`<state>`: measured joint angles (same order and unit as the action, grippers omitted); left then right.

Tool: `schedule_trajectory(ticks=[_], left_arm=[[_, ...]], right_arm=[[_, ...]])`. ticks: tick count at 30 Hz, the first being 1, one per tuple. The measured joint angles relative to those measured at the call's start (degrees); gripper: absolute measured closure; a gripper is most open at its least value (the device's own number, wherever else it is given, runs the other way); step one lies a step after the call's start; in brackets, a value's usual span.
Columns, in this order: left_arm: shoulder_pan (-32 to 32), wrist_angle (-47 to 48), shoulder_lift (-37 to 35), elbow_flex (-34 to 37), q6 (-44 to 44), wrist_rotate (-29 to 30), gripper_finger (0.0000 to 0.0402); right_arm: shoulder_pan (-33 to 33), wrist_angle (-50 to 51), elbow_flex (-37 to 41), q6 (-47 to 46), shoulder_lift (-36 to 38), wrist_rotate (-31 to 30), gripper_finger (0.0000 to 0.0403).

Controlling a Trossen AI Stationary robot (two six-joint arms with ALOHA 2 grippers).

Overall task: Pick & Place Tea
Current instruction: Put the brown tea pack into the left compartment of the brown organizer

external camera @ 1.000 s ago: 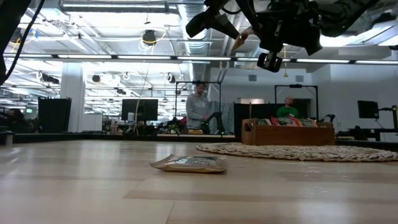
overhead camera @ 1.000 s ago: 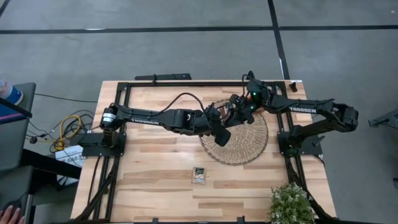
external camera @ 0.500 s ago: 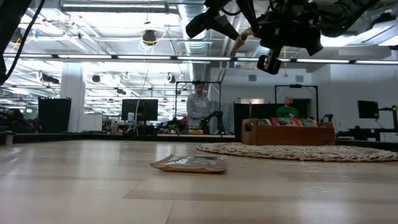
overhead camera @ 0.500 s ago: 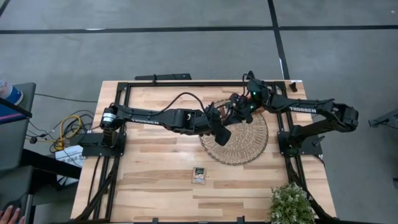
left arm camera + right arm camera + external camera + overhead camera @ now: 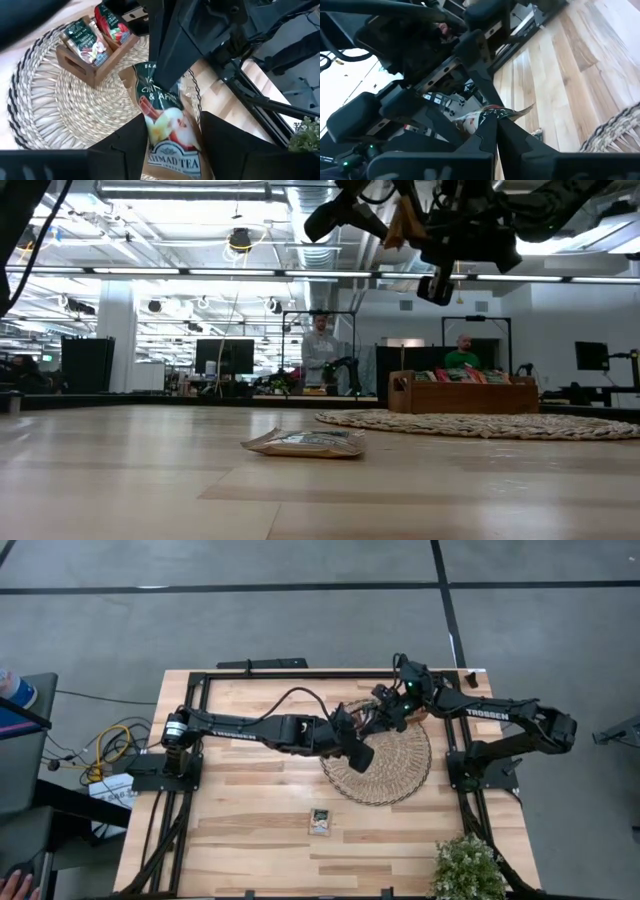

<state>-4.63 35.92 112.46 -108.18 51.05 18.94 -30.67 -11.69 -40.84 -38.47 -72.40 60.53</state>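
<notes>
A beige tea sachet (image 5: 167, 132) printed with cinnamon and apple hangs in the air above the round wicker mat (image 5: 395, 765), between both grippers. My left gripper (image 5: 173, 117) is partly open around its lower part. My right gripper (image 5: 492, 122) is shut on its upper end. In the low view the sachet (image 5: 400, 225) shows high up between the dark hands. A second sachet (image 5: 320, 821) lies flat on the table near the front edge. A wooden tray (image 5: 95, 52) with red and green sachets stands on the mat. My left gripper has the sachet's lower part (image 5: 172, 150) between its two fingers (image 5: 135, 145), one on each side edge. The sachet stands up out of the fingers, tilted, clear of the mat. My right gripper pinches the sachet's upper end (image 5: 145, 75) between its shut fingers (image 5: 170, 55), coming from the table's right side, roughly level. In its own wrist view only a thin edge of the sachet (image 5: 485, 114) sticks out past the fingertips.
A potted plant (image 5: 468, 868) stands at the table's front right corner. Black frame rails (image 5: 300, 672) run along the table's far and side edges. People stand in the room beyond the table (image 5: 318, 355). Bare wood lies around the loose sachet (image 5: 305, 443).
My right gripper has shifted a little toward the table's far side, onto the sachet's upper end. In the low view the sachet now stands more upright between the two hands. My left gripper has kept its place.
</notes>
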Motion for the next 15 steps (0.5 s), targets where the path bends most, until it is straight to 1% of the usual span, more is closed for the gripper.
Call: schedule_trajectory(ticks=[5,9,12,15], left_arm=[[-0.19,0.69,0.0,0.02,-0.23,-0.09,0.0227],[-0.19,3.1,0.0,0.01,-0.55,-0.19,0.0226],[-0.18,7.17,0.0,0.0,-0.44,-0.08,0.0219],[-0.2,13.41,0.0,0.0,1.28,-0.13,0.0198]], right_arm=[[-0.09,2.56,0.0,2.48,0.02,-0.21,0.0403],[-0.37,4.3,0.0,4.19,0.06,-0.83,0.0403],[-1.13,7.01,0.0,6.29,0.54,-1.5,0.0403],[-1.99,12.05,-0.03,9.76,1.47,-4.13,0.0403]])
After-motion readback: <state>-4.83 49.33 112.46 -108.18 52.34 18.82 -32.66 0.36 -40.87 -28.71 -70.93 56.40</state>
